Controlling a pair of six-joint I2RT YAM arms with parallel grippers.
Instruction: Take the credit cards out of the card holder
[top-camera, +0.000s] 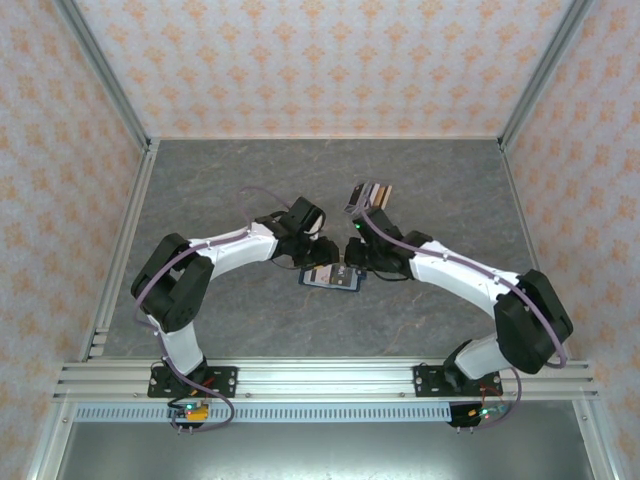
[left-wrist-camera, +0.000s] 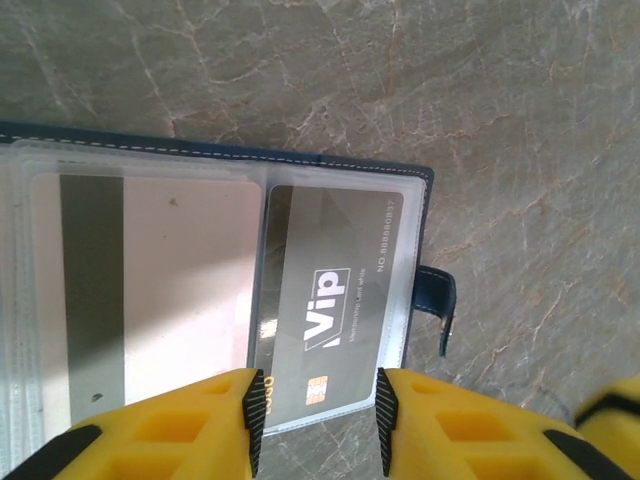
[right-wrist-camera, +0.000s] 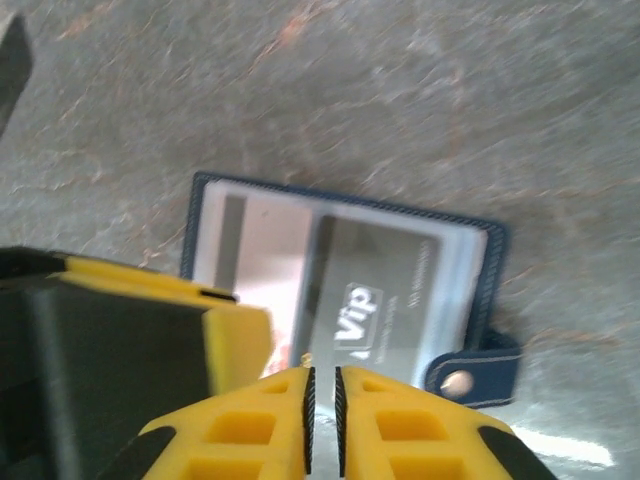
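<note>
Hovering above the edge of a grey Vip card (left-wrist-camera: 330, 300), the left tool (left-wrist-camera: 318, 420) stands with its fingers apart. The card's edge shows in the gap, under clear plastic.

Right tool (right-wrist-camera: 322, 420): pads almost together, with a thin slit between them. It is moving in the air above the card holder, near the Vip card's corner. Nothing is pinched there.

Both tools meet over the card holder (top-camera: 330, 277), one from the left and one from the right. The holder lies open and flat on the table (top-camera: 200, 200), around mid-table and a little toward the near side. Navy rim, clear sleeves inside.

Two cards sit in the sleeves: the Vip card and, beside it, a pale card (left-wrist-camera: 170, 290) with a dark stripe. A small navy tab (left-wrist-camera: 437, 300) with a snap sticks out from the holder's edge next to the Vip card.

Farther back and slightly right, well apart from the holder, lies a small striped cluster (top-camera: 370, 195) of flat pieces.
</note>
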